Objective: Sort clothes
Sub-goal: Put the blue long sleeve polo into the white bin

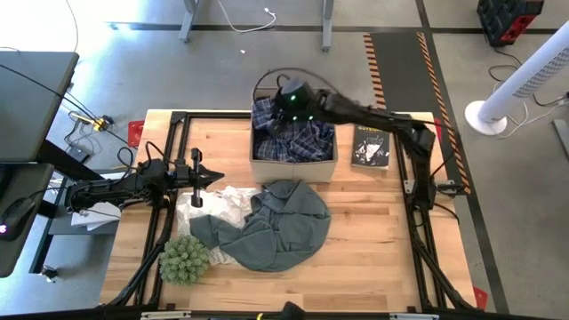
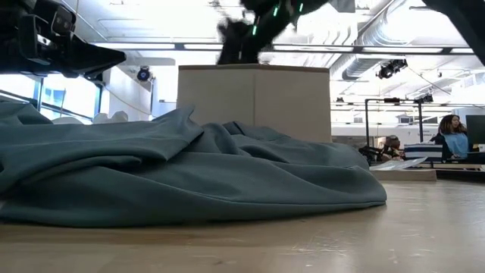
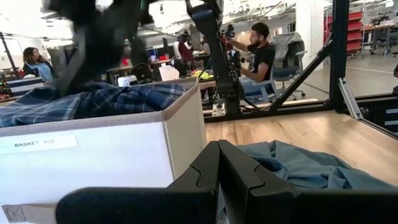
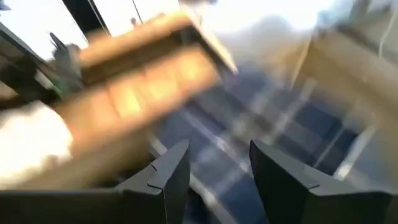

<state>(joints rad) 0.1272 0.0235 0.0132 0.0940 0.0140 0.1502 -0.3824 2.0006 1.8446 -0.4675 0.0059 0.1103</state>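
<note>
A blue-and-white plaid garment (image 1: 298, 138) lies in the cardboard box (image 1: 293, 169) at the table's far middle, heaped above the rim (image 3: 93, 99). My right gripper (image 4: 214, 165) hovers over the box's far left part (image 1: 286, 105), open and empty, above the plaid (image 4: 261, 124). A grey-green garment (image 1: 276, 227) lies spread on the table in front of the box, partly over a white garment (image 1: 218, 203). My left gripper (image 3: 217, 168) is shut and empty, at the table's left (image 1: 209, 178), its tips near the white garment.
A spiky green plant ball (image 1: 184, 260) sits at the near left. A black book (image 1: 371, 145) lies right of the box. People sit in the room beyond the table (image 3: 258, 46). Bare wood shows at the near right (image 1: 373, 249).
</note>
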